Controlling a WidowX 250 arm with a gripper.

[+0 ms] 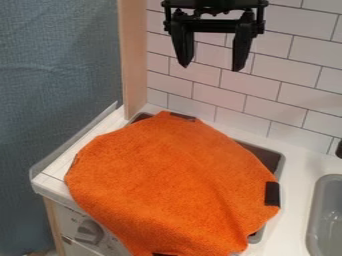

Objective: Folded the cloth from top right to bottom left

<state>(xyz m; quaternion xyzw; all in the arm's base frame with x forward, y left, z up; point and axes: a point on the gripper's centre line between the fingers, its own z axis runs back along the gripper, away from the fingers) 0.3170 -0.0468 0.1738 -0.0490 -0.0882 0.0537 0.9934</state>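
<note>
My hand (pixel 212 62) is open, with its two fingers apart, and it hangs in front of the white tiles, above the cloth and not touching it. The orange cloth (pixel 170 185) lies spread over the dark basin (pixel 266 157) in the white worktop (pixel 298 162), and its lower part hangs over the front edge.

Orange cloth (pixel 174 185) across white counter (pixel 298 167)

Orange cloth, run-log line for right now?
claw: open, empty | orange cloth: spread over dark recess, overhanging counter front | contact: none | fold: not evident
</note>
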